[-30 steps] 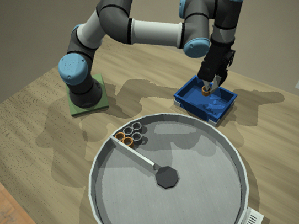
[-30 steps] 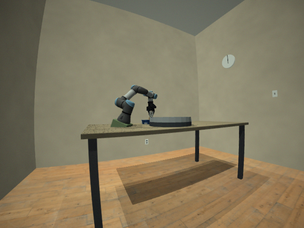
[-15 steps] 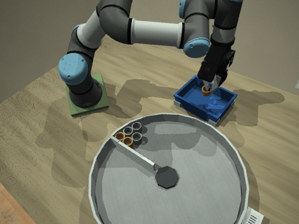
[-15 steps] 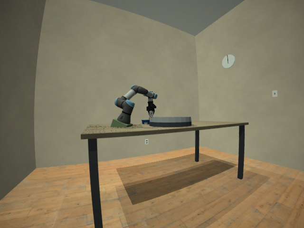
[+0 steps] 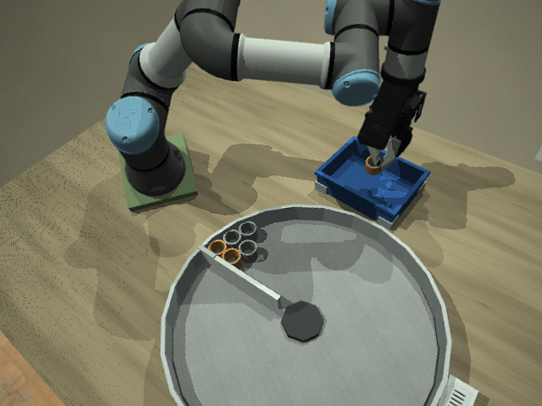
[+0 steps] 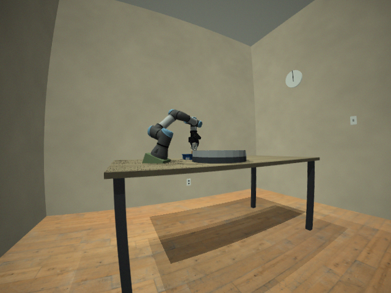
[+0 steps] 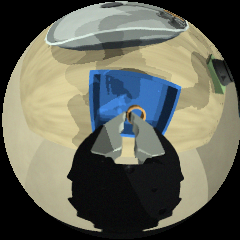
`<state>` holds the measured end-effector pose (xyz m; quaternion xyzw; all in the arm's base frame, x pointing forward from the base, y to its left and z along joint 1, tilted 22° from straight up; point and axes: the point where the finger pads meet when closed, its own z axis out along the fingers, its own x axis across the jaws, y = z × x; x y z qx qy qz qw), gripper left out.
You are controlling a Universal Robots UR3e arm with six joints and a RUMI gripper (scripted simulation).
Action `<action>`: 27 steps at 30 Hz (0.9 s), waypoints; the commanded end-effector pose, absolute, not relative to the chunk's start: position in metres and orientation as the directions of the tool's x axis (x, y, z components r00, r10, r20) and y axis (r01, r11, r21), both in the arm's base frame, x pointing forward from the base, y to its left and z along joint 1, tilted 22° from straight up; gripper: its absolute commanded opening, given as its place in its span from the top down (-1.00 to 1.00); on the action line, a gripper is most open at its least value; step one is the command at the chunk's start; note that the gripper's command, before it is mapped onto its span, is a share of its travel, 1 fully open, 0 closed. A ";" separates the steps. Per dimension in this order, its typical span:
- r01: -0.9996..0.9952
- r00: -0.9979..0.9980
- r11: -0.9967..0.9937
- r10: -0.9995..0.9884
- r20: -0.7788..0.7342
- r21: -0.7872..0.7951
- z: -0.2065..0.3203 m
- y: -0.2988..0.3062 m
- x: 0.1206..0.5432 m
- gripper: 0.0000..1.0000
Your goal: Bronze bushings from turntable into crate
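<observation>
Claw: the black two-finger claw (image 5: 379, 158) points down and is pinching a small round bronze ring (image 5: 372, 165), open side up.
Ring in the claw: it hangs over the blue plastic crate (image 5: 339, 167), at the end nearest the arm; I can't be sure if it touches the crate floor.
Crate: it sits right under the claw on the pale wooden table (image 5: 503, 261), and its blue walls stand around the claw tips.
Big round tray: the wide grey turntable (image 5: 312, 382) with a raised white rim lies just beside the crate, on the side away from the claw.
Rings left behind: two more bronze rings (image 5: 223, 250) and three grey steel rings (image 5: 242, 238) sit packed together at the turntable's edge, well apart from the claw.
Wall on the tray: a thin pale bar (image 5: 242, 278) runs from the rim to a dark eight-sided knob (image 5: 302, 321), touching the bronze pair.
Arm foot: the grey arm stands on a green square pad (image 5: 184, 181), well apart from the claw.
</observation>
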<state>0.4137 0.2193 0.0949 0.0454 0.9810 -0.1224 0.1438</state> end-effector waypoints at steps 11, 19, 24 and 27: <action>0.124 -0.954 0.966 0.054 -0.296 -0.225 0.080 0.215 0.419 1.00; 0.124 -0.954 0.966 0.054 -0.296 -0.225 0.067 0.212 0.423 1.00; 0.124 -0.954 0.966 0.054 -0.296 -0.225 0.063 0.211 0.424 1.00; 0.124 -0.954 0.966 0.054 -0.296 -0.225 0.060 0.210 0.425 1.00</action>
